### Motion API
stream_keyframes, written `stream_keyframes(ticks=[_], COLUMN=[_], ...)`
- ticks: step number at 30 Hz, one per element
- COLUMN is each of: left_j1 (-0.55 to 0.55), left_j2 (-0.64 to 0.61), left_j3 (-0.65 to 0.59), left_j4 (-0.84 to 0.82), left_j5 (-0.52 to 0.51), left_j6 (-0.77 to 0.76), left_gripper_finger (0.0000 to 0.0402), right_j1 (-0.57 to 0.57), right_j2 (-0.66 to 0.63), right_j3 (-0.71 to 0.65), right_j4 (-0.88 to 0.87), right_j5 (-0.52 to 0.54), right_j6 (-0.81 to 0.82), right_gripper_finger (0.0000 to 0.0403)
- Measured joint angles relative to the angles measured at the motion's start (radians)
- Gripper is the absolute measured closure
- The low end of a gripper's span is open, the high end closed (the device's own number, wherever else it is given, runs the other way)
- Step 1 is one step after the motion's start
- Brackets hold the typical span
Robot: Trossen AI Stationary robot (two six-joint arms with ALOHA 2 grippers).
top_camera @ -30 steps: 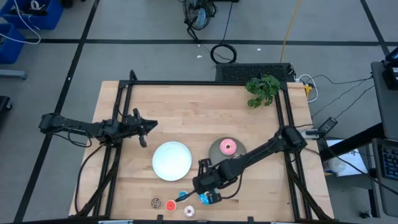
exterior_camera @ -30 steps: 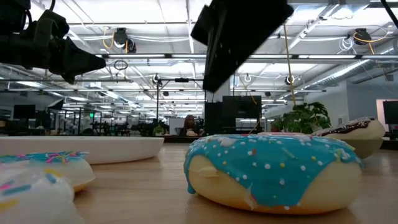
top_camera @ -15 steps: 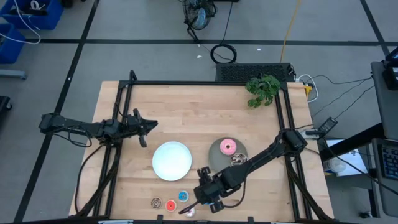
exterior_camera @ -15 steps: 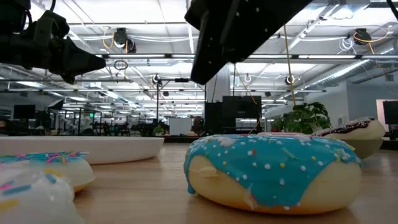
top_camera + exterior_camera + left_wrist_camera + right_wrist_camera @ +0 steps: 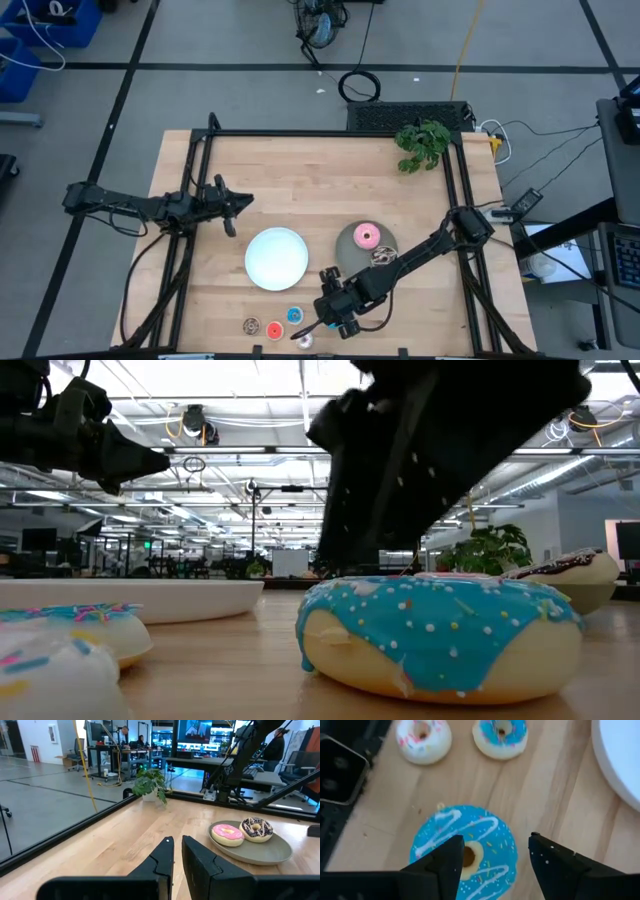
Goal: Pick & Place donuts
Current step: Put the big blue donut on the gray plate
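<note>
- Right gripper [image 5: 492, 857] spread wide, hovering over the glossy blue-iced ring donut [image 5: 465, 852] on the wooden table [image 5: 300, 185]
- Left gripper [image 5: 177, 851] pressed nearly together, empty; pink donut [image 5: 227, 832] on the grey plate [image 5: 265, 851]

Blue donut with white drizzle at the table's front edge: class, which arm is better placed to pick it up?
Right. The right gripper hangs open directly over the blue donut; the left gripper waits far across the table.
</note>
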Motion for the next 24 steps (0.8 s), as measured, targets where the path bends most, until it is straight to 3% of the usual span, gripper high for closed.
stream_keyframes(ticks=[11,18,24], left_j1=[0.000,0.000,0.000], left_j2=[0.000,0.000,0.000], left_j3=[0.000,0.000,0.000], left_j4=[0.000,0.000,0.000], left_j5=[0.000,0.000,0.000], left_j6=[0.000,0.000,0.001], left_gripper_finger=[0.0360,0.0360,0.0360], right_j1=[-0.014,-0.023,-0.024], right_j2=[-0.002,-0.003,-0.003], right_j3=[-0.155,-0.185,-0.186], right_j4=[0.135,0.180,0.183], right_j5=[-0.005,-0.006,-0.003], right_j6=[0.033,0.029,0.029], right_gripper_finger=[0.0199,0.0201,0.0261])
